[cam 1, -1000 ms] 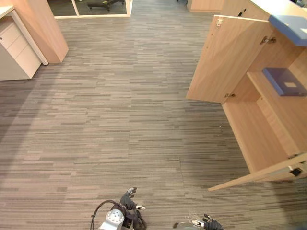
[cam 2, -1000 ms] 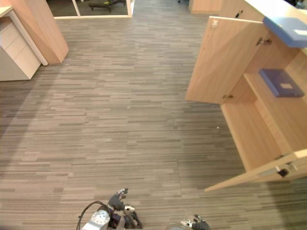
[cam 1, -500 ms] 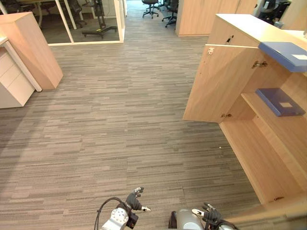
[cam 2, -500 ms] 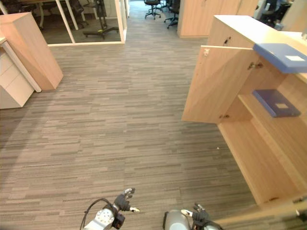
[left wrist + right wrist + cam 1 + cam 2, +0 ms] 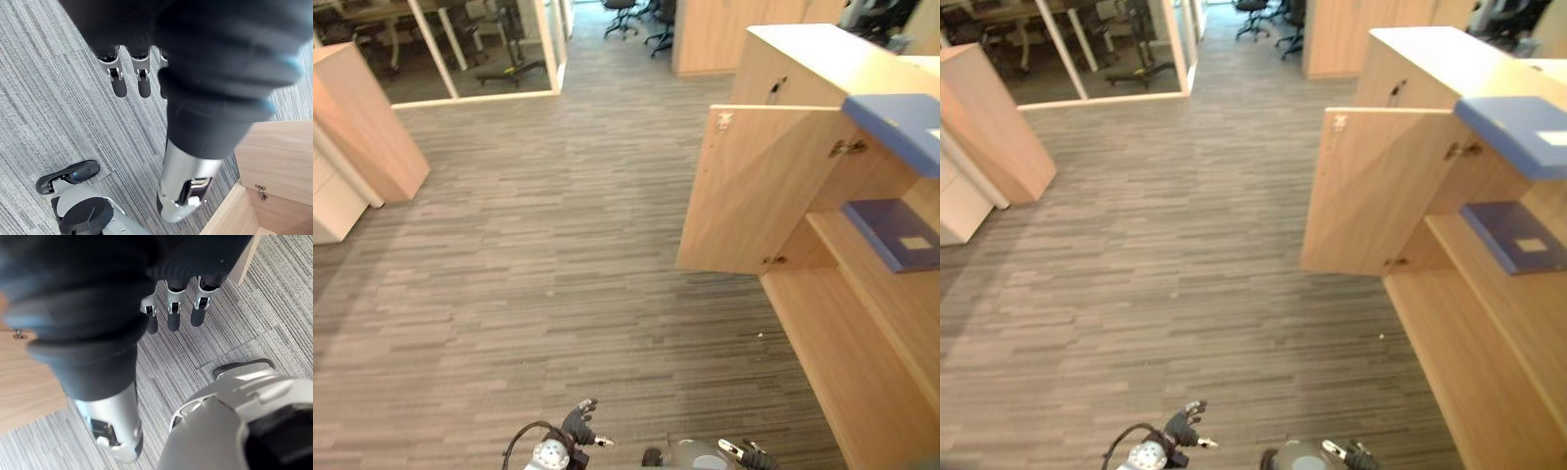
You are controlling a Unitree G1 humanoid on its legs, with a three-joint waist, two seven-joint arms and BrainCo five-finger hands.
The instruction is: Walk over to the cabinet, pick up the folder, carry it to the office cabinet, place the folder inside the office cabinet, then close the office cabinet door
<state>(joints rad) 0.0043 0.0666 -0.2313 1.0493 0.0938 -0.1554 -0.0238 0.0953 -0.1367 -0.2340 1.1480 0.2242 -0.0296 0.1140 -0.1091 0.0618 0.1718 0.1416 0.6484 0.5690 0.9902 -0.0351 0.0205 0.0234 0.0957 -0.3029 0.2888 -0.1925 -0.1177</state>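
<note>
A blue folder [image 5: 899, 125] lies on the top of the wooden office cabinet [image 5: 818, 59] at the right. A second blue folder [image 5: 898, 233] rests on the shelf inside it. The cabinet's door [image 5: 749, 191] stands wide open toward the floor space. My left hand [image 5: 579, 423] hangs low at the bottom of the view, its fingers [image 5: 120, 81] relaxed and empty above the carpet. My right hand [image 5: 749, 454] hangs beside it, its fingers [image 5: 168, 313] straight and holding nothing. Both hands are well short of the cabinet.
Grey striped carpet [image 5: 538, 255] spreads between me and the cabinet. A wooden cabinet [image 5: 362, 122] and a white drawer unit [image 5: 328, 196] stand at the left. A glass partition [image 5: 480, 49] and office chairs [image 5: 626, 12] are at the back.
The whole picture has shifted as the camera moved: the cabinet looks nearer and its lower door has left the view. Both hands stay low and empty.
</note>
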